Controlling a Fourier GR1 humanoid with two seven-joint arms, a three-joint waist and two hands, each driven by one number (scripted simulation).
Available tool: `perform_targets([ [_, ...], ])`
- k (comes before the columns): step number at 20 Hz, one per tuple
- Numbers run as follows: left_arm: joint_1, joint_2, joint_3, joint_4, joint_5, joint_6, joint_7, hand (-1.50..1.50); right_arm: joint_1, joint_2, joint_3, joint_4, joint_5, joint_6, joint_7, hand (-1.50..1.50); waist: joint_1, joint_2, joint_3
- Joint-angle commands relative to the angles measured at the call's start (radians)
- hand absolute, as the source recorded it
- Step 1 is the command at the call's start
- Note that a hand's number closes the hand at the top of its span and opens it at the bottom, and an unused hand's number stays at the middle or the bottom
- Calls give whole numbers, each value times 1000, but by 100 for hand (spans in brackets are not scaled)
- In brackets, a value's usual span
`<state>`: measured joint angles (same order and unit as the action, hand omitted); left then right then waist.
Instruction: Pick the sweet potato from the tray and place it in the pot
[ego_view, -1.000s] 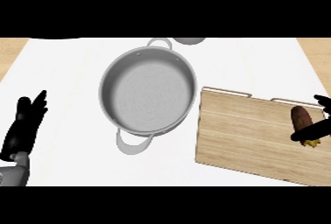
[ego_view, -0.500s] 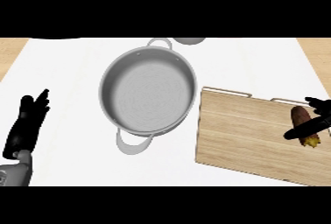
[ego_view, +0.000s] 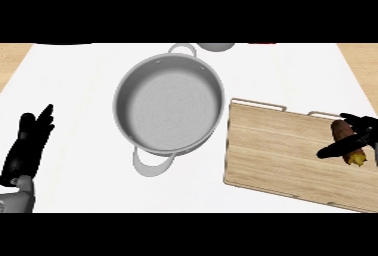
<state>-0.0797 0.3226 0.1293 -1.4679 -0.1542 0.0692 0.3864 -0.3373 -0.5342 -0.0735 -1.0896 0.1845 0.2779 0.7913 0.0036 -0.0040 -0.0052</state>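
Where white counter ends, wood shows.

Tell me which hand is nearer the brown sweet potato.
Right. The right hand is reaching over the brown sweet potato on the wooden tray; the left hand rests open at the view's far left.

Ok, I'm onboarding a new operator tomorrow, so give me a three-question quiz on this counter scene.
1. True or false: the sweet potato already lies in the pot.
2. Which hand is reaching over the sweet potato? A) left hand B) right hand
3. Fill in: the sweet potato is over the wooden ____.

Key: 1. False; it is at the tray's right end, and the pot holds nothing. 2. B; the left hand rests open at the view's left edge. 3. tray.
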Motion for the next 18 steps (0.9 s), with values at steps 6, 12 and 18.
perform_targets([
  [6,-11,-5,26,-33,-2,-33,37,0,47,71,-18,7,35,-11,-62,150,-1,4,5],
  [12,-17,-34,18,3,-36,-6,13,0,-16,31,12,70,175,-70,-152,150,1,5,5],
  [18,-48,-58,14,4,-55,2,41,0,-10,55,29,-18,258,-125,-118,150,-3,4,5],
])
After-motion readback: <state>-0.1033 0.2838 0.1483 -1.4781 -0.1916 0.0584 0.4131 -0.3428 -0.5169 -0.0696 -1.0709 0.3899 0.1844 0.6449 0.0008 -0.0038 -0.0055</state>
